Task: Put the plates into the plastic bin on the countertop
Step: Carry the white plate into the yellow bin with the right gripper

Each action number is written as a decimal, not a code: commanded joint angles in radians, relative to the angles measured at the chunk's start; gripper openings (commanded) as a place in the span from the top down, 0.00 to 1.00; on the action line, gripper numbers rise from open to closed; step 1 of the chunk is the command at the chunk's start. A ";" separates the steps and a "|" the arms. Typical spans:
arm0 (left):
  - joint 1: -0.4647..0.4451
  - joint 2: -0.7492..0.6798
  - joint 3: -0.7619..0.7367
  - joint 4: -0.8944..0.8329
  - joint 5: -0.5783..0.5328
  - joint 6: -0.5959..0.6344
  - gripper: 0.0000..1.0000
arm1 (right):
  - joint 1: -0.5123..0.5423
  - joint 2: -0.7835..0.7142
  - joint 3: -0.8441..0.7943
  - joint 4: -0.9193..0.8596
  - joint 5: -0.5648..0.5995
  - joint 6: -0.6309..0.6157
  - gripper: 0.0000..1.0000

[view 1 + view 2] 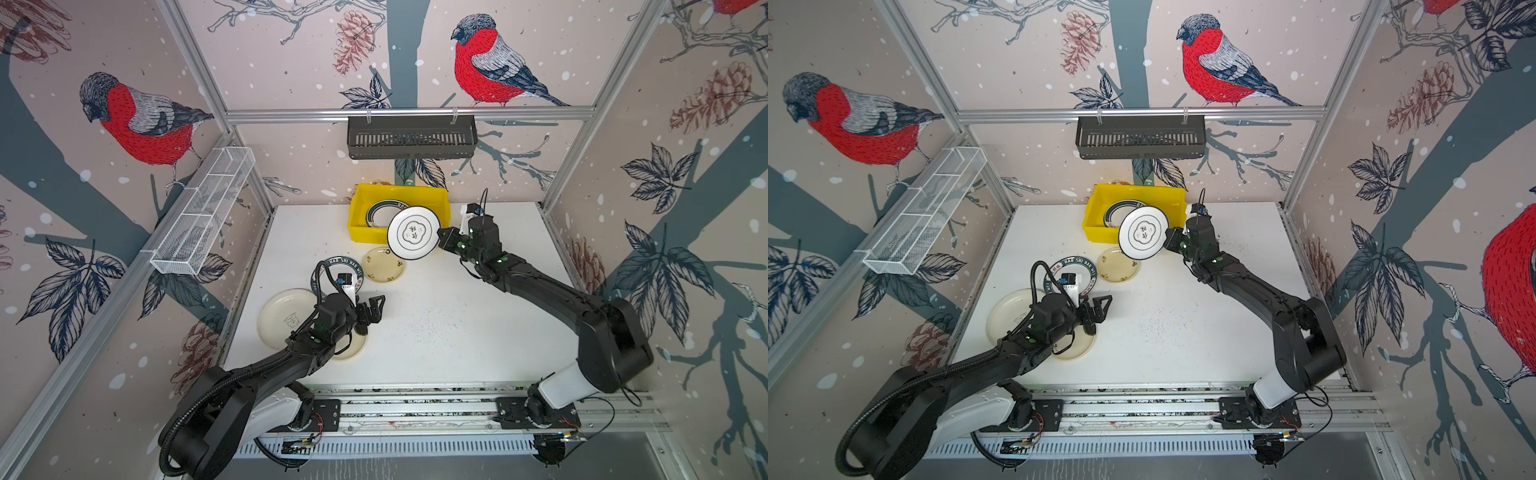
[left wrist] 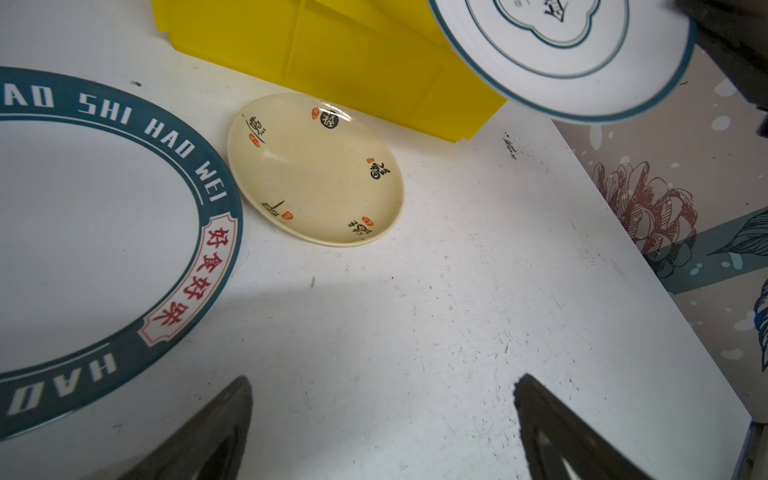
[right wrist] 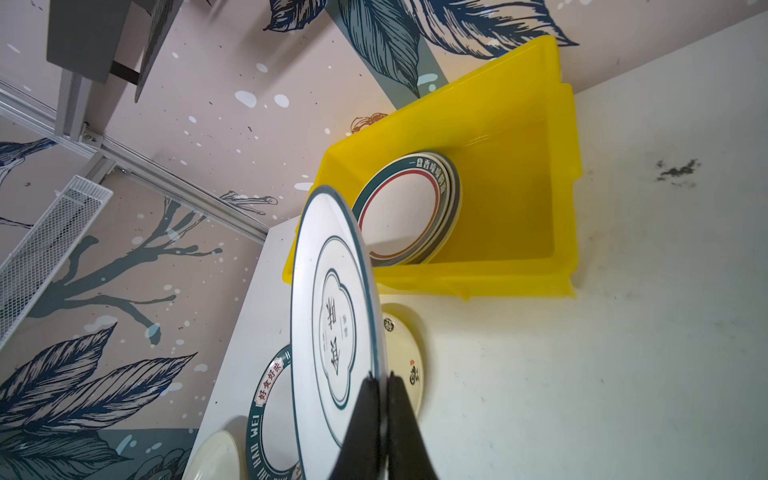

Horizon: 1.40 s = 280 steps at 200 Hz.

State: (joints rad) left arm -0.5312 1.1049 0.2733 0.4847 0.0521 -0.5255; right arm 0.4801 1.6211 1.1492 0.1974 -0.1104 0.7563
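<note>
The right gripper (image 3: 381,386), pinched shut on the rim of a white plate (image 1: 413,232), holds it tilted by the front wall of the bin (image 1: 359,210), where a few plates (image 1: 380,212) already lie stacked, while the left gripper (image 2: 384,379) gapes empty over the countertop (image 1: 436,332), on which four more plates (image 1: 383,264) wait

White countertop (image 1: 436,332), black specks. Yellow plastic bin (image 1: 365,236) sits at far edge, mid. Just in front of it: small yellowish plate (image 1: 383,264), with teal lettered plate (image 1: 338,262) just beside. Cream plate (image 1: 282,320) near left edge. Second yellowish plate (image 1: 353,348) beside it, partly hidden.
</note>
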 commanded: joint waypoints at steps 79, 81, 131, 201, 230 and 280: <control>0.003 -0.077 -0.020 0.030 -0.048 0.002 0.03 | -0.055 0.490 0.542 0.001 -0.039 0.043 1.00; 0.002 -0.076 -0.020 0.030 -0.047 0.003 0.03 | -0.056 0.501 0.549 -0.004 -0.042 0.043 1.00; 0.002 -0.066 -0.021 0.034 -0.046 -0.007 0.03 | -0.056 0.691 0.765 -0.087 -0.069 0.041 1.00; 0.002 -0.063 -0.023 0.037 -0.052 -0.005 0.03 | -0.051 0.892 1.021 -0.157 -0.153 0.027 1.00; 0.002 -0.059 -0.023 0.036 -0.054 -0.007 0.03 | -0.049 0.912 1.029 -0.154 -0.170 0.020 0.87; 0.002 -0.044 -0.020 0.037 -0.060 -0.002 0.03 | -0.069 0.919 1.090 -0.183 -0.227 -0.038 0.43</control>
State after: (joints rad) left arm -0.5312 1.0584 0.2493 0.4858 0.0143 -0.5236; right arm 0.4179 2.5397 2.1975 0.0128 -0.2951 0.7635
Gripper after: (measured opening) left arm 0.975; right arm 0.511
